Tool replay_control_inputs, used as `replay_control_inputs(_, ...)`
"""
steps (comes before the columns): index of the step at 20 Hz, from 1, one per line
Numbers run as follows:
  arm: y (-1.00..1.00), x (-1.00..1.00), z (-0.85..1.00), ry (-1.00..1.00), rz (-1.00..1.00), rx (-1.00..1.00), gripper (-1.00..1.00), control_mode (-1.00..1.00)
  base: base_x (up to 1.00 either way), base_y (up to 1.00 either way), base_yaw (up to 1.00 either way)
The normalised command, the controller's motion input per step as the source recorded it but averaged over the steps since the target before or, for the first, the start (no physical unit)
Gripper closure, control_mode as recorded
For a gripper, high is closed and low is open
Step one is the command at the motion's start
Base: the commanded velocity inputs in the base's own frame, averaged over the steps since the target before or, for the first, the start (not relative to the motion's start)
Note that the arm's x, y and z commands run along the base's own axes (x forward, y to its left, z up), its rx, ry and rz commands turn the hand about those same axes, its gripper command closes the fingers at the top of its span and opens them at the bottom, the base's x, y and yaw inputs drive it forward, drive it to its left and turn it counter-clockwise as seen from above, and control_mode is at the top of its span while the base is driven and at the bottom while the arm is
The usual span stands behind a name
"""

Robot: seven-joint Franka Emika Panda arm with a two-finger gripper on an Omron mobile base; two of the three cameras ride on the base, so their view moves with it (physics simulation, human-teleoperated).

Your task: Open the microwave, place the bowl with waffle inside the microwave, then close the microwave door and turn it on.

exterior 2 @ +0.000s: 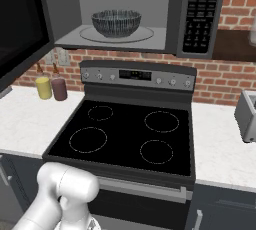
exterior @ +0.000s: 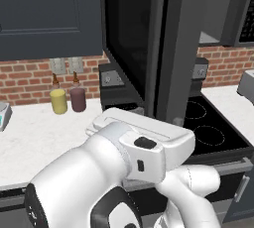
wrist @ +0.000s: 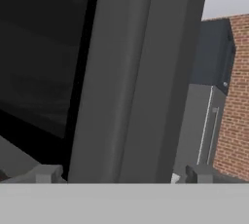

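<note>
Grey ribbed bowl point(exterior 2: 116, 23) seated on the pale floor inside the microwave point(exterior 2: 200, 14), above the stove point(exterior 2: 125, 134); waffle not discernible. Microwave door point(exterior: 171, 48) swung wide open, toward 9 o'clock of the cavity. Gripper point(wrist: 121, 174) released, fingertips point(wrist: 46, 173) spread wide, the door's grey frame close ahead between them. Yellow jar point(exterior 2: 43, 87) and maroon jar point(exterior 2: 59, 89) at 9 o'clock of the stove

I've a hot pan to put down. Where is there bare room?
Bare: the black glass stovetop, and white counter right of it up to the grey appliance. Crowded: the back-left counter corner, with the yellow jar and maroon jar.
</note>
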Motion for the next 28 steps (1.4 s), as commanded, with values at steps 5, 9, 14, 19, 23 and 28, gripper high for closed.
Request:
replay_control_inputs(5,-0.59,-0.08,0.00,0.00,-0.05,0.02,-1.00,-1.00,0.00,0.00,0.00)
replay_control_inputs(9,-0.64,-0.02,0.00,0.00,0.01,0.07,-1.00,-1.00,0.00,0.00,0.00)
replay_control_inputs(14,-0.74,0.00,0.00,0.00,0.10,0.04,-1.00,-1.00,0.00,0.00,0.00)
replay_control_inputs(19,-0.77,0.00,0.00,0.04,0.11,0.04,-1.00,-1.00,0.00,0.00,0.00)
replay_control_inputs(23,-0.74,0.00,0.00,0.06,0.08,0.05,-1.00,-1.00,0.00,0.00,0.00)
replay_control_inputs(28,-0.66,0.00,0.00,0.01,0.01,0.03,-1.00,-1.00,0.00,0.00,0.00)
